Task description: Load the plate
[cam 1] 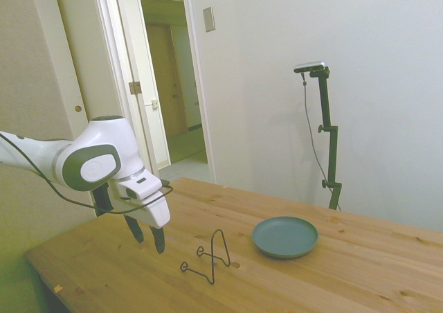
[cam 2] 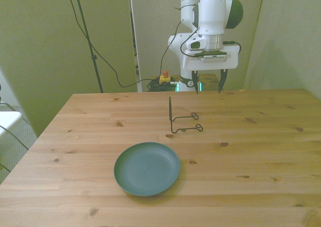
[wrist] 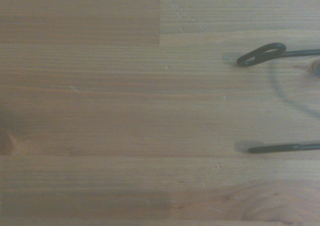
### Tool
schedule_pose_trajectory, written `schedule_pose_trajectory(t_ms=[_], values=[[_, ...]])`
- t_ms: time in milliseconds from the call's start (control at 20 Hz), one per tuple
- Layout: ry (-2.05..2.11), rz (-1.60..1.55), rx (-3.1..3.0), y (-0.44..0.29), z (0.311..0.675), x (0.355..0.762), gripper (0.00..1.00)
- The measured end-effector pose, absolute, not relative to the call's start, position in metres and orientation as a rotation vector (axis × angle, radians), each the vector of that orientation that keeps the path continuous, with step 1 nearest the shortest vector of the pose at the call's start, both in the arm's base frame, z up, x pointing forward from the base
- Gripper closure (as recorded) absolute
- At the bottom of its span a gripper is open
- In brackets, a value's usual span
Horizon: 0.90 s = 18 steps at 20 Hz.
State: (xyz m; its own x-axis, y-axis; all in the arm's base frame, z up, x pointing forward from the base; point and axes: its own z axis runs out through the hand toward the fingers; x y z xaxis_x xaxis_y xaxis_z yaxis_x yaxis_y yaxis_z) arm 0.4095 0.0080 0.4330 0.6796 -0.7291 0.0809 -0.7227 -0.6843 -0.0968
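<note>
Overhead, the gripper (cam 2: 206,83) hangs pointing down, spread and empty, behind the wire stand (cam 2: 181,119).

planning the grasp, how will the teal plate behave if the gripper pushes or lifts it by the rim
The plate lies flat on the wooden table, so a push would probably slide it, not tip it. It looks rigid, and its matte surface may give fair grip. The rim is low, so the open gripper would likely need to come in nearly level; lifted by one edge, it may tilt.
</note>
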Motion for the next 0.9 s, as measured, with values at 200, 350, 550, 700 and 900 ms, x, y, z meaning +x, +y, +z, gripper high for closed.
schedule_pose_trajectory(t_ms=[200,350,550,700,900], values=[[1.249,-0.218,-2.799,0.003,0.438,0.413,0.0],[1.284,-0.278,-2.76,-0.006,0.461,0.422,0.0],[1.355,-0.334,-2.695,-0.015,0.494,0.447,0.0],[1.411,-0.354,-2.648,-0.022,0.512,0.479,0.0],[1.494,-0.356,-2.596,-0.05,0.533,0.522,0.0]])
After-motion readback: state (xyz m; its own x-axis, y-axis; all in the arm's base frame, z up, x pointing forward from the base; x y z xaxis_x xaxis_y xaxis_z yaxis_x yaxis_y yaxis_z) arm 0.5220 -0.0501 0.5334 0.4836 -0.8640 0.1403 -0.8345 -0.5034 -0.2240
